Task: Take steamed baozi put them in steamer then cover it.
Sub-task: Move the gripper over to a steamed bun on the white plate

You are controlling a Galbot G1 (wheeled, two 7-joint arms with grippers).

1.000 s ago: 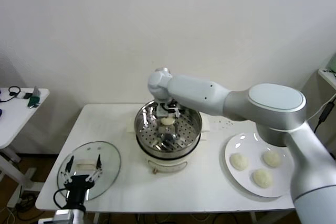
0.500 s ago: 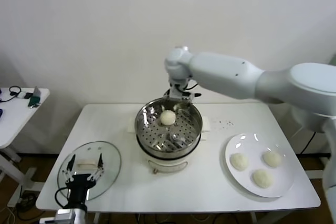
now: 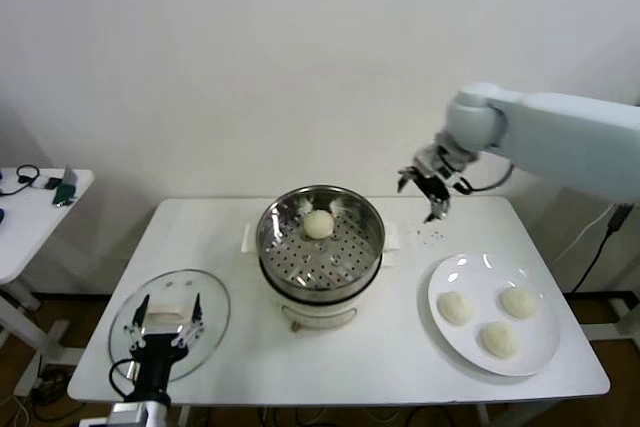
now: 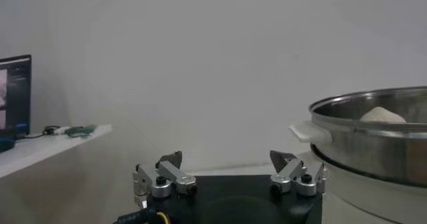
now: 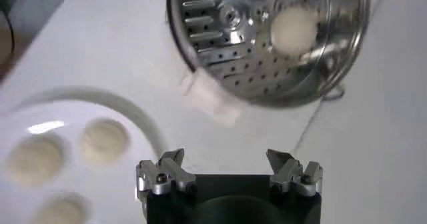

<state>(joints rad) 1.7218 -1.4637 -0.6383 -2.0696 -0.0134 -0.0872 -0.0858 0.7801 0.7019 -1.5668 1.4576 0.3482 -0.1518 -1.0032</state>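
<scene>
Right gripper (image 3: 432,192): fingers (image 5: 172,167) spread apart, holding nothing, raised above the desk (image 3: 400,347) between steamer (image 3: 320,247) and plate (image 3: 540,352). One baozi (image 3: 318,224) lies on the steamer's perforated floor; three lie on the plate. Left gripper (image 3: 163,319): fingers open, empty, parked over the glass cover (image 3: 215,302) at the desk's front left.

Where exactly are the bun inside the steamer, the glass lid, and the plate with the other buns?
Bun in the steamer (image 3: 318,224), head view: middle of its rounded top.
Glass lid (image 3: 212,299), head view: clear glass near its right edge.
Plate (image 3: 450,273), head view: bare white surface near its upper left rim.
</scene>
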